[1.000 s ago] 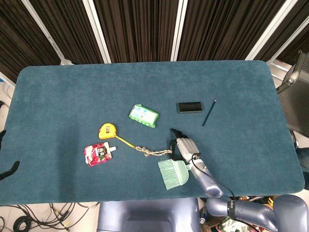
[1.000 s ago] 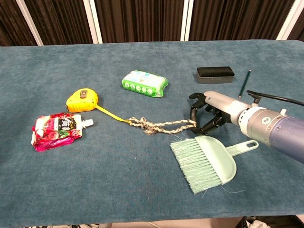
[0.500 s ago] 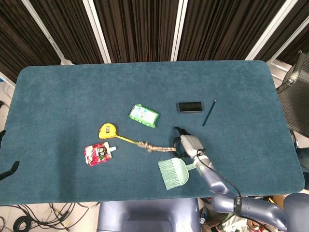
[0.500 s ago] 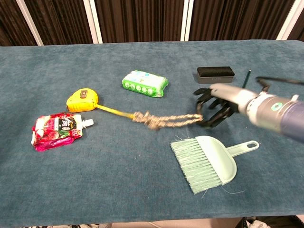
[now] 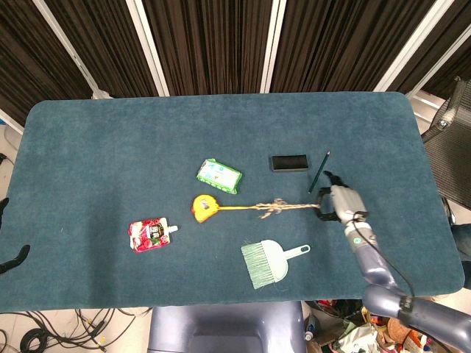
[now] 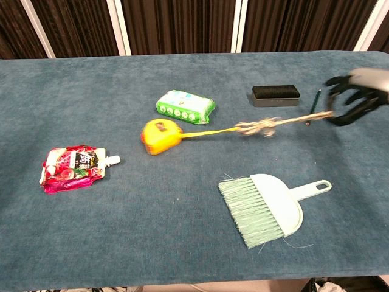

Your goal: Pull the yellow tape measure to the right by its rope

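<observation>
The yellow tape measure lies on the table just below the green packet. Its yellow strap and braided rope run taut to the right, lifted off the cloth. My right hand grips the rope's far end, fingers curled around it, right of the pencil. My left hand shows only as dark fingertips at the left edge of the head view, holding nothing that I can see.
A green wipes packet lies above the tape measure. A red pouch sits to its lower left. A mint dustpan brush lies below the rope. A black eraser block and a pencil lie near my right hand.
My right hand moved right and slightly away, drawing the rope taut. The tape measure slid right from beside the red pouch to below the green packet.
</observation>
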`<move>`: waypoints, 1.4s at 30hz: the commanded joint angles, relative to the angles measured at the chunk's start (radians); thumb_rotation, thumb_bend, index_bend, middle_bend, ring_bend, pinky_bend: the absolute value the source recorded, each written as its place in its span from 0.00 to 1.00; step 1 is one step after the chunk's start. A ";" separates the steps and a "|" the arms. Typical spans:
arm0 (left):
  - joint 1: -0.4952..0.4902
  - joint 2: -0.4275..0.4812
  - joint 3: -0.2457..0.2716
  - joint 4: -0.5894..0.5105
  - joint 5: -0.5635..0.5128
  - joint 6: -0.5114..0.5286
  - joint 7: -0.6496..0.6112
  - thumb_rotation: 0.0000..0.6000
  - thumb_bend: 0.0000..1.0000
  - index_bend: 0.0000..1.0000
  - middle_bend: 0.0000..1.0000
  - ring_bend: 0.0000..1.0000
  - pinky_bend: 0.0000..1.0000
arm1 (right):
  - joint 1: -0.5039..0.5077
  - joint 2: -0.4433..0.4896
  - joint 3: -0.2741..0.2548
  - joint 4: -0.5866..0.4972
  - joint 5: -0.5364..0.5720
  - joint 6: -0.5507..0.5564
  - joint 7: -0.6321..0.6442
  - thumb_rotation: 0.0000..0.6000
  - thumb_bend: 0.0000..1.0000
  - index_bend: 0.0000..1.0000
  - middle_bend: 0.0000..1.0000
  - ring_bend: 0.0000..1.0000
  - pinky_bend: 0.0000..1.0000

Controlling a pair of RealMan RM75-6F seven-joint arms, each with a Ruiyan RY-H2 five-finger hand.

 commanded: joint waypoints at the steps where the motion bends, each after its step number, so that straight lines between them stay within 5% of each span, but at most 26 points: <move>1: 0.000 0.000 0.000 0.000 0.000 0.001 0.000 1.00 0.24 0.04 0.00 0.00 0.00 | -0.039 0.066 -0.008 -0.001 0.007 0.015 0.022 1.00 0.38 0.65 0.00 0.02 0.15; 12: 0.000 -0.003 0.000 -0.002 0.002 0.003 0.007 1.00 0.24 0.04 0.00 0.00 0.00 | -0.096 0.200 0.034 0.166 0.097 -0.031 0.121 1.00 0.38 0.65 0.00 0.02 0.15; 26: -0.003 -0.004 -0.001 -0.002 0.001 0.001 0.016 1.00 0.24 0.04 0.00 0.00 0.00 | -0.111 0.201 0.042 0.331 0.161 -0.044 0.100 1.00 0.38 0.65 0.00 0.02 0.15; 39: -0.003 -0.004 0.001 -0.002 -0.001 -0.004 0.013 1.00 0.24 0.04 0.00 0.00 0.00 | -0.074 0.264 0.062 -0.048 0.029 -0.009 0.069 1.00 0.37 0.64 0.00 0.00 0.15; 42: -0.002 -0.002 0.001 -0.003 -0.002 -0.003 0.010 1.00 0.24 0.04 0.00 0.00 0.00 | -0.068 0.292 0.043 -0.109 0.018 -0.030 0.040 1.00 0.33 0.46 0.00 0.00 0.14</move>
